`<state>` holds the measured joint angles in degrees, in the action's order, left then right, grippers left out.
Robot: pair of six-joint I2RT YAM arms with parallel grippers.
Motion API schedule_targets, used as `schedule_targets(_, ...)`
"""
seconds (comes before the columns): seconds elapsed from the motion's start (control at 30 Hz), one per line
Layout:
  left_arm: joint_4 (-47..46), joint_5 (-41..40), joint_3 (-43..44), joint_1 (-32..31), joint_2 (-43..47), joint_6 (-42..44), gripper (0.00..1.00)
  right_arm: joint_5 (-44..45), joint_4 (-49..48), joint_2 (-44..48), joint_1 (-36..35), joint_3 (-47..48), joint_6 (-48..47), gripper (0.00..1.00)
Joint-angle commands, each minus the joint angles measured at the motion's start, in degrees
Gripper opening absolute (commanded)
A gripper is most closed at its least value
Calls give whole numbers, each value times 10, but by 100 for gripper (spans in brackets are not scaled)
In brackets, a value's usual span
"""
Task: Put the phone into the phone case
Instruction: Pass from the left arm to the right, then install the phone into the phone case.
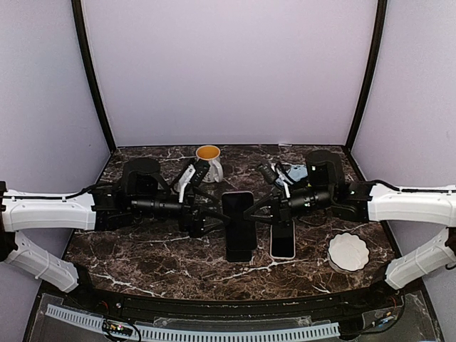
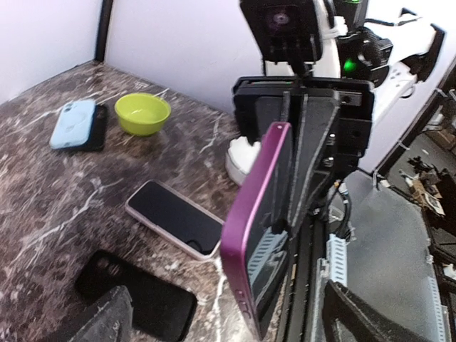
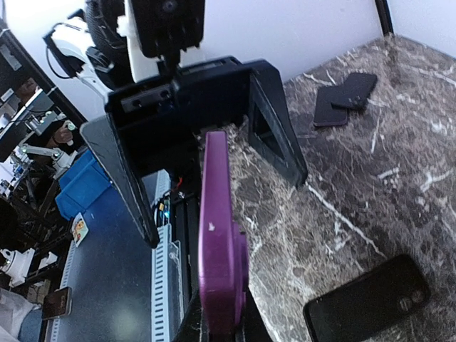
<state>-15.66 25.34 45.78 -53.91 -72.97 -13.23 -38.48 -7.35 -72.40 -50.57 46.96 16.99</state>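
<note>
Nearest the arm bases, a white scalloped dish (image 1: 348,251) sits on the dark marble table (image 1: 142,249) towards the right side. A little further in, the black phone case (image 3: 367,299) lies flat and empty on the marble near the middle. Just beside it lies a second phone in a pale case (image 2: 178,217), screen up. Above the black case, clear of the table, the purple phone (image 3: 219,242) stands on edge in the air between the two arms, not touching the case. The right gripper (image 2: 281,214) is clamped on it, one dark finger flat against the screen and the other behind the back. The left gripper (image 3: 224,208) faces it from the other side with its jaws spread wide. Its two fingers (image 3: 274,128) pass either side of the phone with a gap on each side, so the phone sits inside the span but is not touched by it. Further back on the right side, a green bowl (image 2: 142,112) stands near a light blue phone (image 2: 75,122) that rests on something black. On the left side, two flat black items (image 3: 345,96) overlap; whether they are phones or cases cannot be told. Near the back wall stands a white cup with an orange inside (image 1: 209,153)
</note>
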Motion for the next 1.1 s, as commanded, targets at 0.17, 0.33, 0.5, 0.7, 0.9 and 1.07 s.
schedule_targets(0.17, 80, -157, -45, 6, -42, 2, 99, -30, -100, -109, 58, -20, 14, 0)
schedule_targets(0.33, 99, -182, -46, 10, -107, -1, 87, -50, -134, -177, 80, -10, 25, 0)
schedule_targets(0.5, 120, -179, -31, 10, -160, 20, 75, -65, -216, -220, 94, -30, 63, 0)
schedule_targets(0.7, 146, -144, 3, 11, -213, 37, 62, -86, -269, -274, 96, -29, 104, 0)
schedule_targets(0.9, 140, -133, 14, 11, -235, 32, 60, -94, -267, -290, 96, -40, 104, 0)
schedule_targets(1.07, 142, -122, 23, 11, -246, 32, 59, -92, -268, -304, 97, -40, 101, 0)
